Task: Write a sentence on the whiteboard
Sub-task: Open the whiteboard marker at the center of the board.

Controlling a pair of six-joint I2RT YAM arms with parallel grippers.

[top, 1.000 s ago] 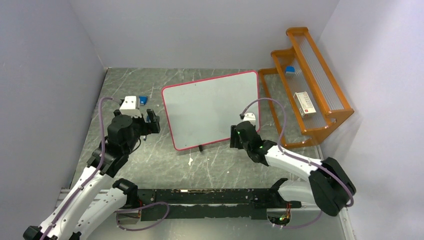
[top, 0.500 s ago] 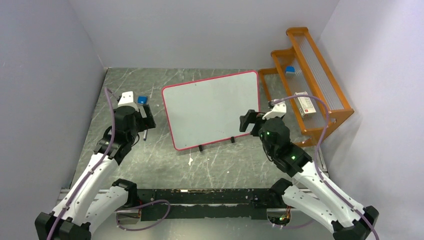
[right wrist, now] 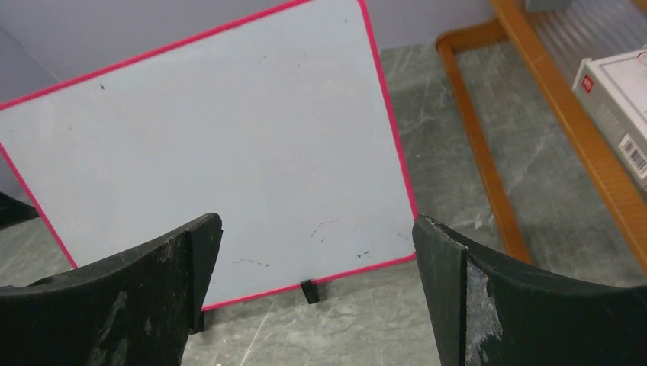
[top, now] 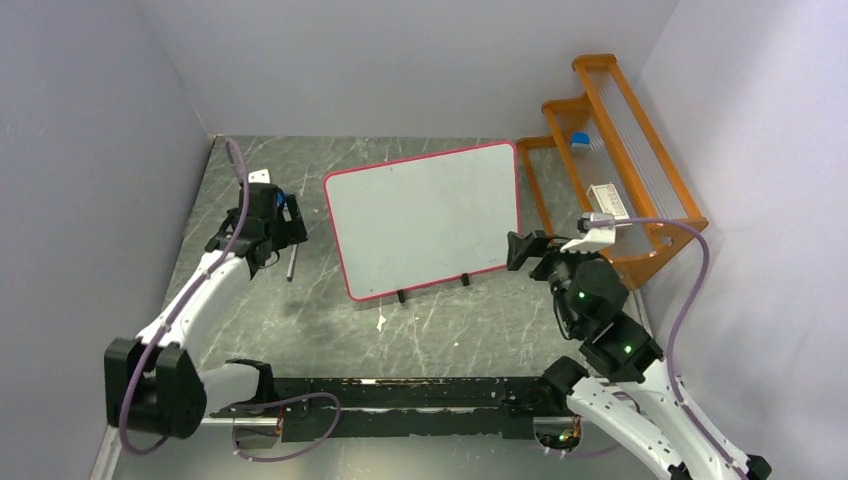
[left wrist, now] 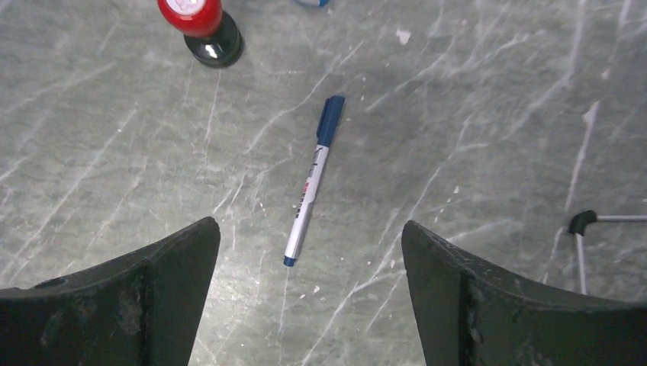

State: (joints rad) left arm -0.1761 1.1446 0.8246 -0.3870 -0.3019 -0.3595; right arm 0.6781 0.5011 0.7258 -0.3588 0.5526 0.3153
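A grey marbled desk [top: 440, 320] with white veins is boxed in by plain, pale lilac-grey walls [top: 400, 60] at 9, 12 and 3 o'clock. An orange stepped shelf rack [top: 560, 103] stands at 2 o'clock, along the 3 o'clock wall. The light is soft and even, with faint shadows.

Nothing I can actually read from here. The marker [left wrist: 311, 183] has dark and red print along its barrel, too small for me. The white box [right wrist: 618, 99] on the orange rack [right wrist: 482, 152] shows a red mark and a barcode. The whiteboard [right wrist: 206, 145] carries only faint specks.
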